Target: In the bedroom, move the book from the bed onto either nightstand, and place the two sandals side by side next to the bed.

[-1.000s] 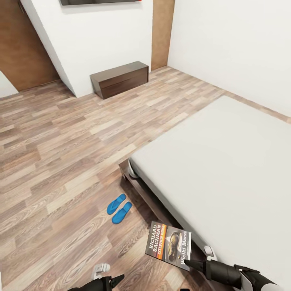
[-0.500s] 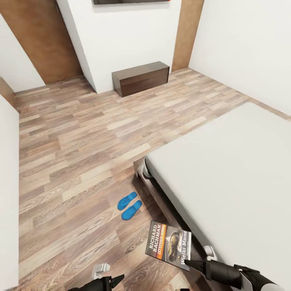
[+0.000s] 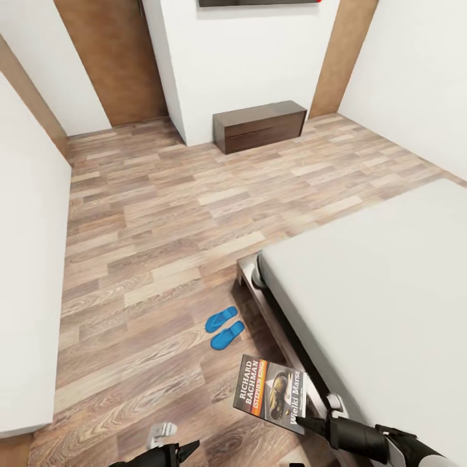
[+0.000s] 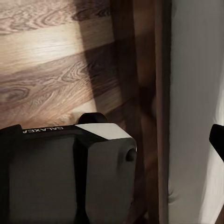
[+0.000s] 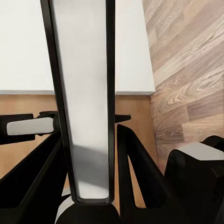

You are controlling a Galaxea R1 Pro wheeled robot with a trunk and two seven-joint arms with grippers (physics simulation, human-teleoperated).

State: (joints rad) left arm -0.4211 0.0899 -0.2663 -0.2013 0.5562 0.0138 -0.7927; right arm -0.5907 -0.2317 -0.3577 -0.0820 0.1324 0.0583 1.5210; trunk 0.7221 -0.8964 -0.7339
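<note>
The thin dark paperback book [image 3: 270,393] with an orange stripe reads "RICHARD BACHMAN", "STEPHEN KING" and "Wielki Marsz" on its cover. The black-and-grey robot arm housing [image 4: 65,175] carries "GALAXEA".

The brown wood-plank floor [image 3: 149,233] carries the two blue sandals [image 3: 225,327], lying side by side and nearly touching, just beside the near corner of the bed [image 3: 376,292]. The bed stands on the floor too, its dark frame under a plain light grey mattress. A long dark brown dresser [image 3: 261,126] sits against the far white wall.
</note>
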